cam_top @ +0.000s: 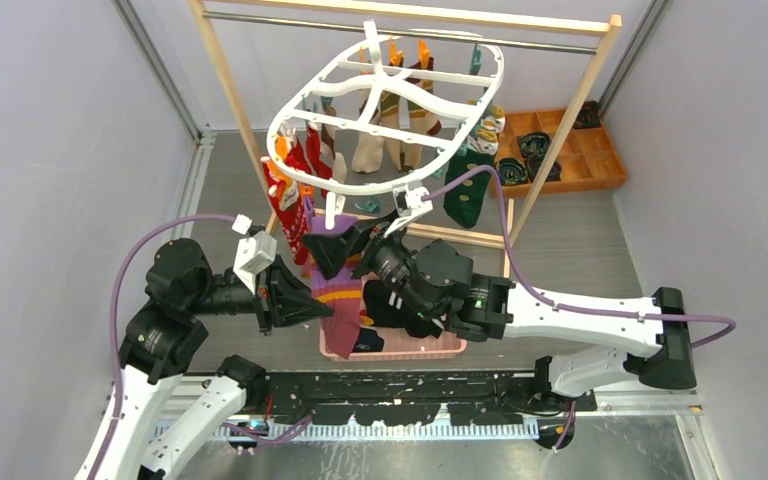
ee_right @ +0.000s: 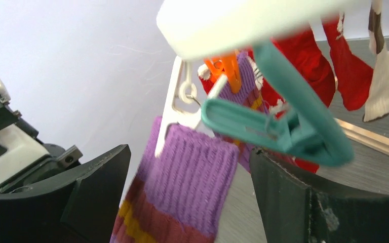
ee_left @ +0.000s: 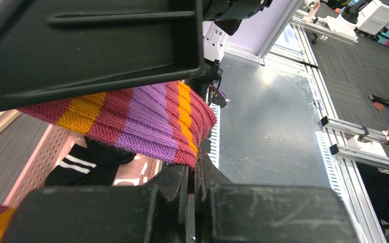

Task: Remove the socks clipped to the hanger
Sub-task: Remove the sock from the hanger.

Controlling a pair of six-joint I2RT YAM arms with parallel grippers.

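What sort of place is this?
Likely a robotics lab test cell: plain partition walls enclose the table, where a wooden rack holds the hanger of socks.

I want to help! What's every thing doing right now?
left fingers, shut on the striped sock.
right fingers, open around the sock's top.
striped sock, pinched low, top up by a white clip.
red socks, hanging clipped.
hanger, hooked on the rail, tilted.
pink basket, socks inside.
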